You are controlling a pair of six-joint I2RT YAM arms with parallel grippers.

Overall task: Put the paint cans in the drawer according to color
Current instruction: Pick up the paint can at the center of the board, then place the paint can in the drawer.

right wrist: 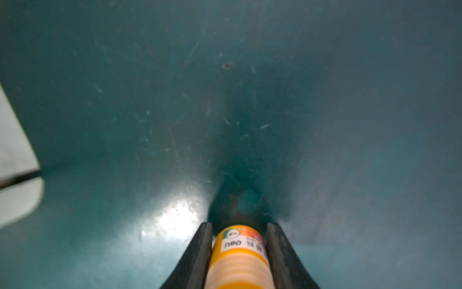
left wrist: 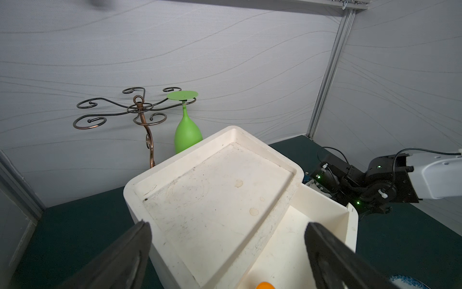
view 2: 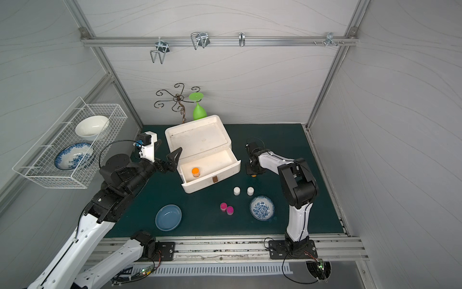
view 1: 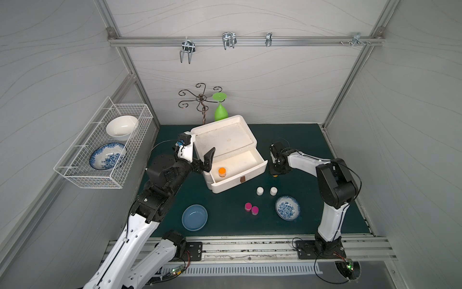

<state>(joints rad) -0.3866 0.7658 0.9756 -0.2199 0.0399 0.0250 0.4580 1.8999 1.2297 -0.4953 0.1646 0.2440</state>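
Observation:
A white box's drawer (view 1: 237, 182) stands pulled open, with one orange paint can (view 1: 222, 172) upright near its left end. My left gripper (left wrist: 227, 226) hovers open over that end of the box, and the can's lid (left wrist: 265, 285) shows just below it. To the right of the drawer, my right gripper (right wrist: 238, 226) points down at the green mat, shut on a second orange paint can (right wrist: 238, 252). In a top view only a sliver of this can (view 1: 275, 175) shows. Two white paint cans (view 1: 260, 191) and two pink ones (view 1: 248, 206) stand on the mat in front.
A plain blue bowl (view 1: 194, 217) and a blue-patterned bowl (view 1: 287, 207) sit near the mat's front. Behind the box a green upturned goblet (view 1: 221, 112) hangs on a wire stand (view 1: 200, 100). A wire basket (view 1: 75, 175) holding two bowls hangs on the left wall.

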